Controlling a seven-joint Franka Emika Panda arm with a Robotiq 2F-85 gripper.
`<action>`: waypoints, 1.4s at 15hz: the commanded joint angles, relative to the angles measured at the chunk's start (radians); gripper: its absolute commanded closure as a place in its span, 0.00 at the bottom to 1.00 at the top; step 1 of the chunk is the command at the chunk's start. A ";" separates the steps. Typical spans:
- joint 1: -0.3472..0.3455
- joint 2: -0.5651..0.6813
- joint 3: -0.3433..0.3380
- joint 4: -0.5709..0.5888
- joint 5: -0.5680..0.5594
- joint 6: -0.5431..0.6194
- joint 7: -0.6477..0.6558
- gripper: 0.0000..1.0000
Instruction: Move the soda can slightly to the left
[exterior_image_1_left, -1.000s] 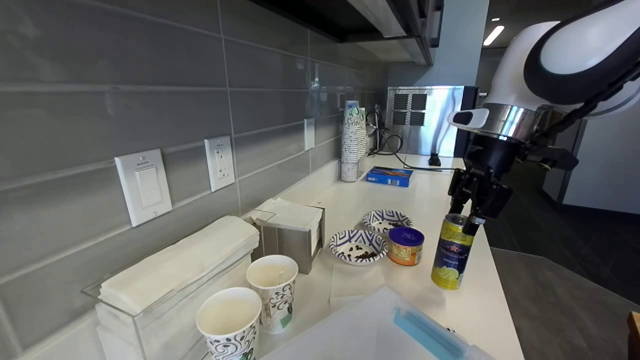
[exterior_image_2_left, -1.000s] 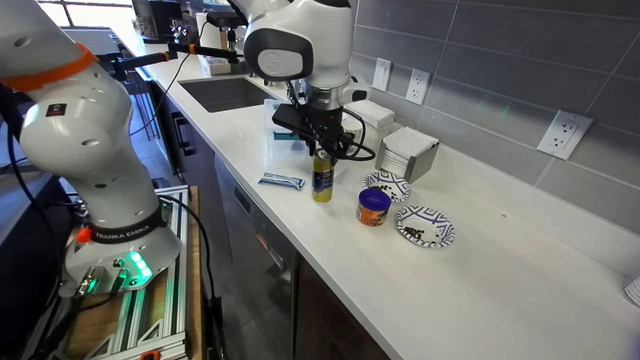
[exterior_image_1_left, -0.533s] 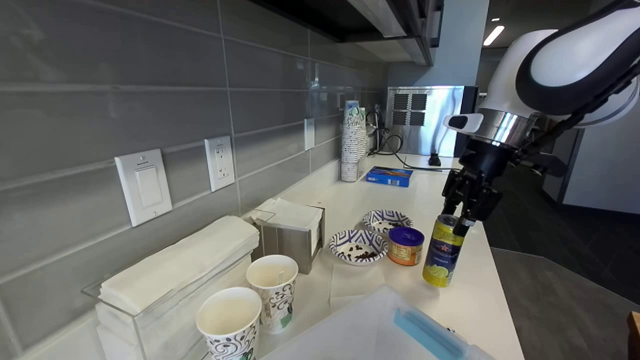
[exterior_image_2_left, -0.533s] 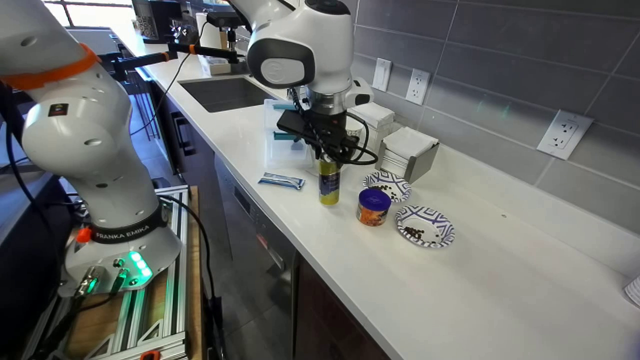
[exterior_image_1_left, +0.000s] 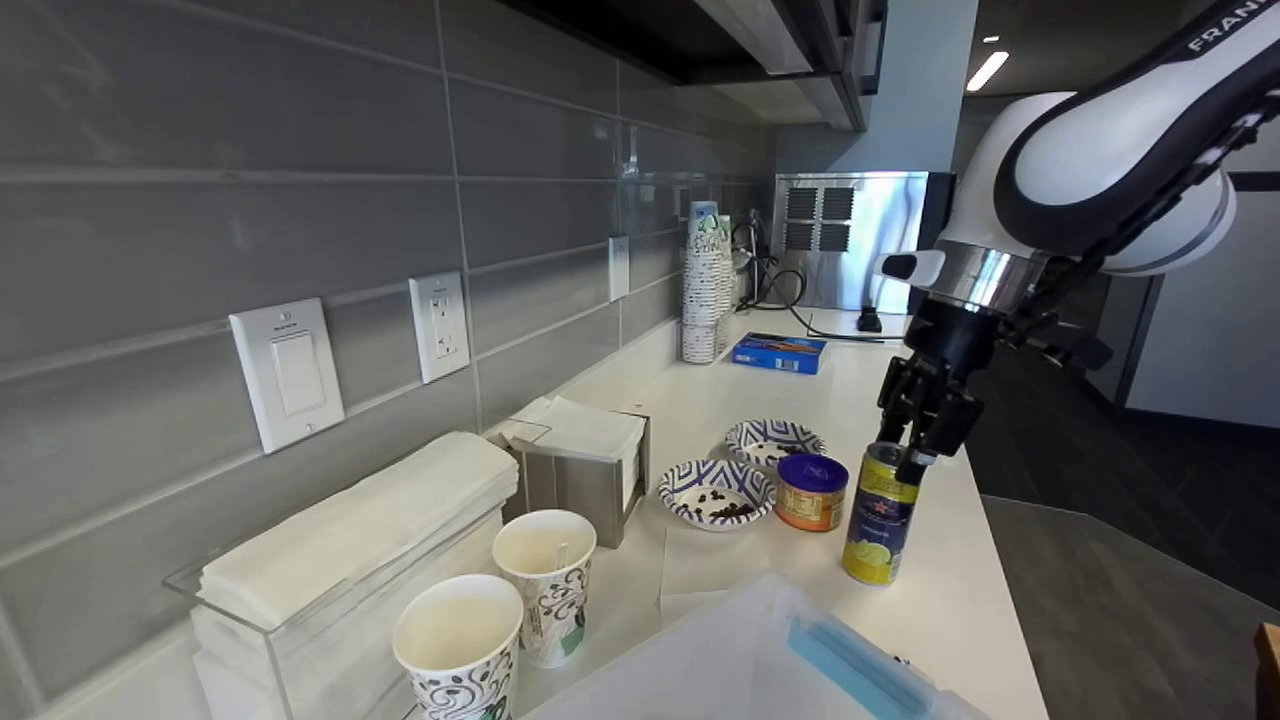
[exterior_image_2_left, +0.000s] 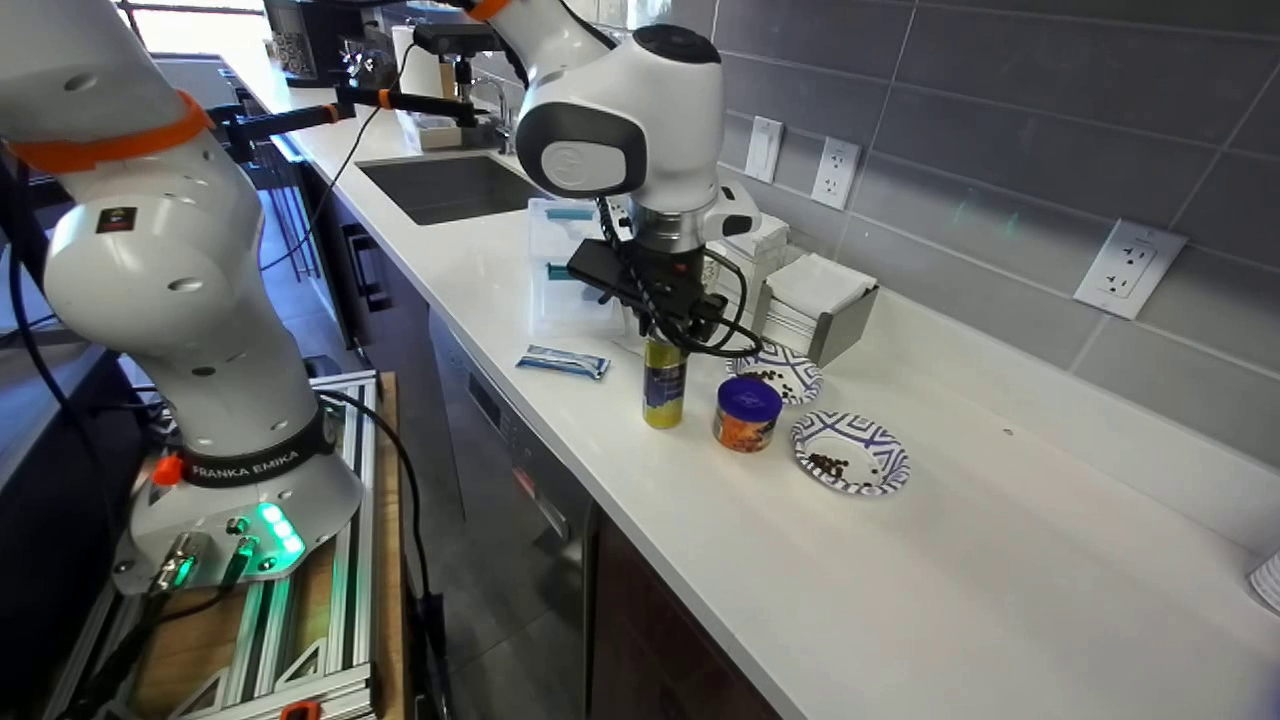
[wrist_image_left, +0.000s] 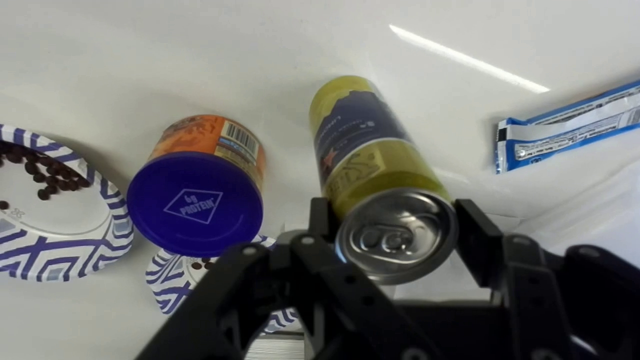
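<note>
The soda can (exterior_image_1_left: 878, 525) is slim, yellow with a dark blue band. It also shows in an exterior view (exterior_image_2_left: 664, 388) and in the wrist view (wrist_image_left: 367, 132). My gripper (exterior_image_1_left: 901, 458) is shut on its upper end, with one finger on each side just below the silver lid; the wrist view shows both fingers (wrist_image_left: 395, 220) against the can. The can leans slightly in an exterior view. Its base is at or very near the white counter; I cannot tell whether it touches.
A squat orange tub with a blue lid (exterior_image_1_left: 811, 492) stands close beside the can. Two patterned bowls (exterior_image_2_left: 850, 453) (exterior_image_2_left: 775, 372) hold dark bits. A wrapped bar (exterior_image_2_left: 563, 362), a clear plastic box (exterior_image_1_left: 740, 650), paper cups (exterior_image_1_left: 460, 640) and a napkin holder (exterior_image_1_left: 575, 485) stand around. The counter edge (exterior_image_2_left: 600, 480) is near.
The can and gripper have moved together, leftward and then down in one exterior picture, and toward the orange tub. The can's base is now lower in the picture. The grip looks the same.
</note>
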 joint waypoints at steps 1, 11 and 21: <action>-0.004 0.047 -0.001 0.045 0.035 0.007 -0.012 0.45; -0.068 -0.071 0.057 0.057 -0.098 -0.080 0.228 0.00; -0.080 -0.331 0.058 0.053 -0.222 -0.260 0.338 0.00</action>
